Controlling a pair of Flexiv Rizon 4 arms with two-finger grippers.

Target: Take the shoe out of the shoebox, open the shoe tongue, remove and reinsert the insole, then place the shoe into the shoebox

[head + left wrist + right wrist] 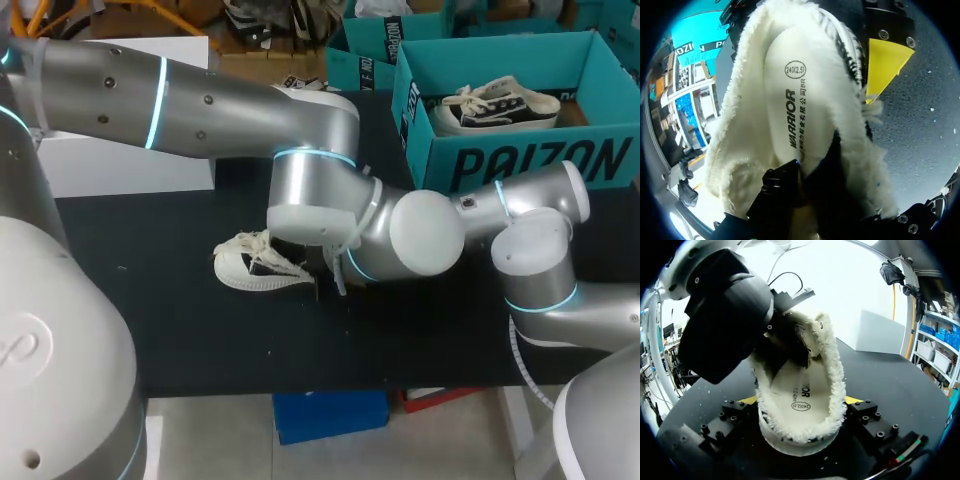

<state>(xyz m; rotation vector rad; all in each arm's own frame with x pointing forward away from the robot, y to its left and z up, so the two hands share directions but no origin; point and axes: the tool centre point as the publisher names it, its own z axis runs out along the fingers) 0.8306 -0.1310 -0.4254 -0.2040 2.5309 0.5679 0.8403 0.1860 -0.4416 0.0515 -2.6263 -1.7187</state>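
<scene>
The shoe [250, 268] lies left of centre in the head view, its heel clamped by the right gripper [802, 407]. The left gripper [785, 345] sits inside; its opening cannot be told. Probably the insole step: hold the heel firmly and keep the insole [790, 95] flat, without folds.

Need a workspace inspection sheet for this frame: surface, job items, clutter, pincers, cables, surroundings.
Surface: black table, bare where visible.
Job's things: shoe on the table, insole inside; shoebox at far right holds a second shoe.
Clutter: a large white box at the back left of the table.
Pincers: right pincer shut on the shoe's sides near the heel; left pincer inside the shoe, grip unclear.
Cables: nothing seen on the table.
Surroundings: nothing seen over the table.
</scene>
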